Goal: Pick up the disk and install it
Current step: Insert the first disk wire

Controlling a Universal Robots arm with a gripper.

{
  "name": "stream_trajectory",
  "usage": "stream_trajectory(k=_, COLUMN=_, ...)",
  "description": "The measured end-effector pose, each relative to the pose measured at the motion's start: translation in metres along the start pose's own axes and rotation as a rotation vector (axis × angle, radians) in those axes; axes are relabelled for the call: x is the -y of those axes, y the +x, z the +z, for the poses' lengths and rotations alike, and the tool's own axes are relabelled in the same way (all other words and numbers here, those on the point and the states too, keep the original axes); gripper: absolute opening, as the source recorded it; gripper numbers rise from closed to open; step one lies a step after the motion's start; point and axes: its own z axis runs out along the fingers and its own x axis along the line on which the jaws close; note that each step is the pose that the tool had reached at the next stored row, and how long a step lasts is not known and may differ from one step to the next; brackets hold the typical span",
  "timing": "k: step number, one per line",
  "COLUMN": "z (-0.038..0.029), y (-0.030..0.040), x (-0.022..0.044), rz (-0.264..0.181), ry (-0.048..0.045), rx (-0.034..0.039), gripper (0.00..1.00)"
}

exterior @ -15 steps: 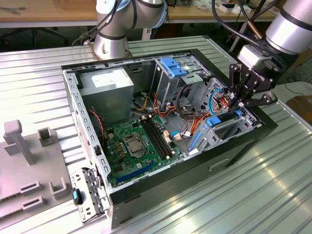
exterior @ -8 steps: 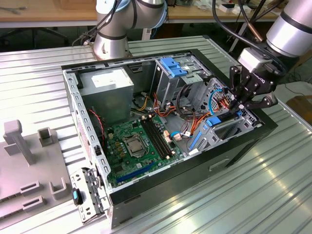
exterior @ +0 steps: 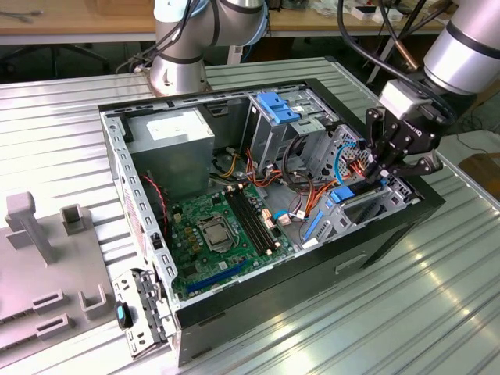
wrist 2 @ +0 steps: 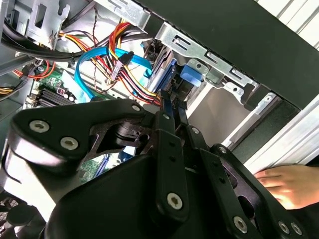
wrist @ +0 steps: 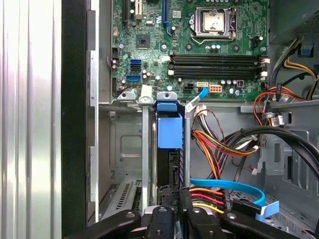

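While my gripper (exterior: 388, 168) hangs over the bay at the case's (exterior: 258, 301) corner on the exterior view's right, its black fingers (wrist: 172, 219) are closed on the disk (wrist: 169, 149), pinching its upper edge. That disk stands on edge in the bay (wrist: 124, 144), its flat faces upright and its thin edge turned up toward my wrist. In the first wrist view its long axis runs from my fingers toward the motherboard (wrist: 194, 45), and the blue carrier end with its tab lies at the far end, next to the bay's metal lip. In the exterior view the disk (exterior: 348, 195) shows as a blue-edged slab just under the gripper, lying along the case's long side. In the second wrist view the blue rail (wrist 2: 192, 74) sits just beyond my fingertips (wrist 2: 169, 107), close under the grey bracket (wrist 2: 209, 57) of the case wall. Blue ribbon cable (wrist: 224, 186) and a bundle of orange, red and yellow wires (wrist: 219, 144) pass close beside the disk. White lettering shows on the gripper body, too small for me to read. A hand (wrist 2: 289, 184) rests on the ribbed table (exterior: 391, 312) outside the case in the second wrist view.
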Motion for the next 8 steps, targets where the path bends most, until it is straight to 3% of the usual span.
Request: stream_trajectory(k=8, z=0.0011, y=-0.0011, x=0.0004, rz=0.0, ry=0.0, rx=0.0001, gripper=0.16)
